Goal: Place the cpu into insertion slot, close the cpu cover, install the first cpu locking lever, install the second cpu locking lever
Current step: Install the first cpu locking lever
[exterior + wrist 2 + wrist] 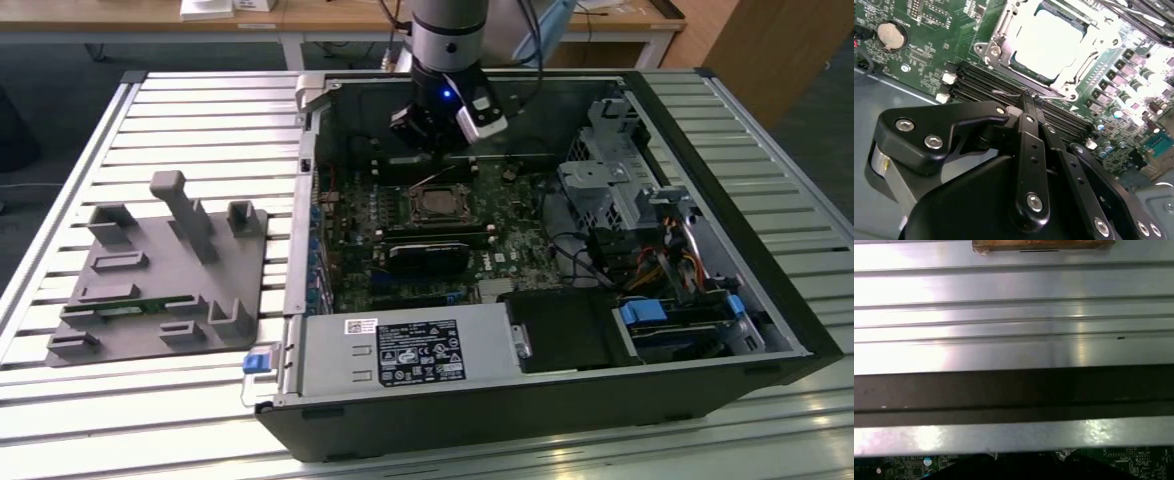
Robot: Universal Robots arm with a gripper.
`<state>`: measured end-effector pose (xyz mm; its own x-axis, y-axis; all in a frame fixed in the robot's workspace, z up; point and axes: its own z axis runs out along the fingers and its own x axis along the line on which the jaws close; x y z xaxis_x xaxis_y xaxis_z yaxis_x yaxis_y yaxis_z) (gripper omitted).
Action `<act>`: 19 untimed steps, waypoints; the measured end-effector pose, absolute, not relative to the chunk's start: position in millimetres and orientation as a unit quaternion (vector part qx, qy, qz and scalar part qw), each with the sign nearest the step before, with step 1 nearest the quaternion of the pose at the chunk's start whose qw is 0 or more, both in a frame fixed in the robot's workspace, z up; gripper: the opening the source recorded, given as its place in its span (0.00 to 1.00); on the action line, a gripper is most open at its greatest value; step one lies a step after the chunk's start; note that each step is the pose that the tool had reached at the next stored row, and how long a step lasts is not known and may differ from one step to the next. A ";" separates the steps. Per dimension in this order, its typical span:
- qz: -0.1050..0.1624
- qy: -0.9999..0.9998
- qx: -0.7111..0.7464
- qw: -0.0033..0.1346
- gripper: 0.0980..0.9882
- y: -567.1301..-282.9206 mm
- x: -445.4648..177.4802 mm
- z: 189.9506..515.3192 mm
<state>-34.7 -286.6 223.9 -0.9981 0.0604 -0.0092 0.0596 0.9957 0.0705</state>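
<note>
Black linkage of the gripper [1027, 97] fills the foreground of the second wrist view. Its two fingers are drawn together into one narrow tip, a shape that suits hooking or pushing a thin part rather than carrying a wide one.

Under everything is the slatted metal table [200, 110]. The computer case [534, 425] lies on its side on the table with the open face up, probably so the arm can reach the board from above. A grey fixture [160, 270] stands on the table at the exterior view's left, close beside the case and out of the arm's way.

Inside the case, the green motherboard [929, 55] lies flat, and the gripper hangs low over it.

The insertion slot [986, 50] sits just beyond the fingertips, past the long dark memory slots [979, 82]. The cpu cover [1004, 25] appears to lie flat on the slot, framing the chip so that it is held down. The cpu [1046, 40] shows bright through the cover's window, seated in the slot.

Smallest is a thin wire locking lever [1004, 93]. Its end lies right at the closed tip, beside the socket's near edge. I cannot tell whether the fingers pinch the lever or only touch it.
</note>
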 end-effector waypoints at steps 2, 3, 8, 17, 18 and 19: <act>0.035 0.999 0.030 0.006 0.01 -286.4 -31.6 223.1; 0.035 0.999 0.030 0.006 0.01 -286.4 -30.2 222.7; 0.035 0.999 0.030 0.006 0.01 -285.9 -22.4 218.7; 0.034 0.999 0.030 0.006 0.01 -284.2 -16.4 206.8; 0.033 0.999 0.030 0.006 0.01 -284.1 -16.2 205.8; 0.032 0.999 0.030 0.006 0.01 -284.2 -16.1 205.0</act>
